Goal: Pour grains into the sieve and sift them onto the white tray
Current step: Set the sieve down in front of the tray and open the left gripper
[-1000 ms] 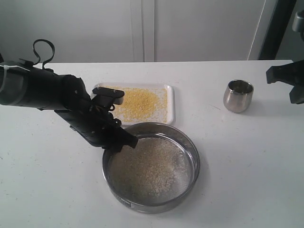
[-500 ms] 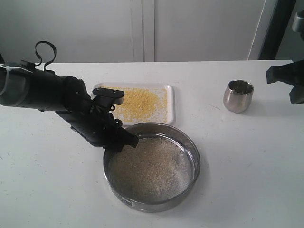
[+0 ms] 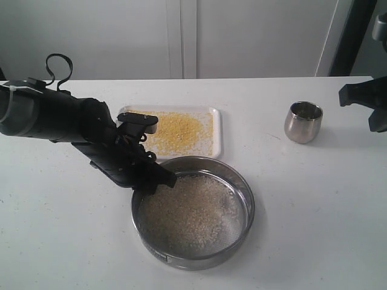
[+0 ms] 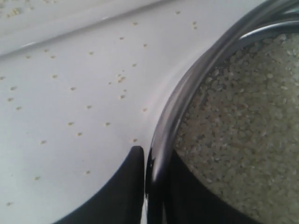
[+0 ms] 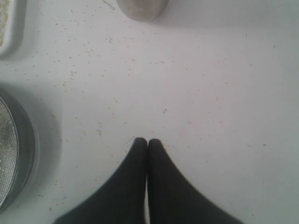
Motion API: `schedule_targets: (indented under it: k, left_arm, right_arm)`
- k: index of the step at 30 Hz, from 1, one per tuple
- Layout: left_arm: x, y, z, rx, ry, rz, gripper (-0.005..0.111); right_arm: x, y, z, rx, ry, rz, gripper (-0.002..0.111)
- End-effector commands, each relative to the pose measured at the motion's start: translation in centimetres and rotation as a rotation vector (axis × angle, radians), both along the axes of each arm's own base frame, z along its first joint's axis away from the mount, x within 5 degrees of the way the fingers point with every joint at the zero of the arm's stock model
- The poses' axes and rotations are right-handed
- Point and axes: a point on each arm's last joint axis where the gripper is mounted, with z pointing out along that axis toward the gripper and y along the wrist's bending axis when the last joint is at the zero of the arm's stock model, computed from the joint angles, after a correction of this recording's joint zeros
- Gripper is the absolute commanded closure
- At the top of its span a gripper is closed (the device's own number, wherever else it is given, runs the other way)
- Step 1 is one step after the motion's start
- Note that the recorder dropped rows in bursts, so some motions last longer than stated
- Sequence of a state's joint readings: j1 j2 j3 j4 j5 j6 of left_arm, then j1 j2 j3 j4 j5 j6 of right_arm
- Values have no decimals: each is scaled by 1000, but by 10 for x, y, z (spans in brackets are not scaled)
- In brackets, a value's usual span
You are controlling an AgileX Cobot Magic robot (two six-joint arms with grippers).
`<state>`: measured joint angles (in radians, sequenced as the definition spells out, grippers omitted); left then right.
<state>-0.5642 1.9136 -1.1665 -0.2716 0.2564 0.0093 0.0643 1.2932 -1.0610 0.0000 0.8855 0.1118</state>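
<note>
Left claw (image 4: 152, 158) is loosening astride the rim of the sieve (image 3: 249, 208), which sits on the bench (image 3: 314, 211) holding whitish grains (image 3: 187, 214); the white tray (image 3: 219, 130) lies just beyond it, nearest this arm. Right claw (image 5: 147, 142) is pinched together, empty, well apart

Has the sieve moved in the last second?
No. The sieve sits just as close to the tray as before, with the left gripper loosening astride its rim.
</note>
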Motion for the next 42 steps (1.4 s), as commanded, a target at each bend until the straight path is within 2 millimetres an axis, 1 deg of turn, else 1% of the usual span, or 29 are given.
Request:
schedule_targets:
  k: [1,5,8,16,22,29,34,39,42]
  left_arm:
    - [-2,-2,0,-10,9,11,65]
    - [-2,-2,0,-10,9,11,49]
    - [-2,-2,0,-10,9,11,43]
    - [-2,-2,2,-12,6,10,43]
    - [-3,-1,27,-49,-48,8,43]
    - [-9,1,46,-66,-52,1,43]
    - [-11,2,54,-78,-74,0,43]
    - [-11,3,57,-79,-83,-2,44]
    - [-12,3,60,-80,-91,-8,46]
  right_arm:
    - [-2,0,1,-1,-8,1,108]
    - [-2,0,1,-1,-8,1,108]
    - [-2,0,1,-1,-8,1,108]
    - [-2,0,1,-1,-8,1,108]
    - [-2,0,1,-1,-8,1,108]
    - [-2,0,1,-1,-8,1,108]
    - [-2,0,1,-1,-8,1,108]
    - [-2,0,1,-1,-8,1,108]
    - [-2,0,1,-1,-8,1,108]
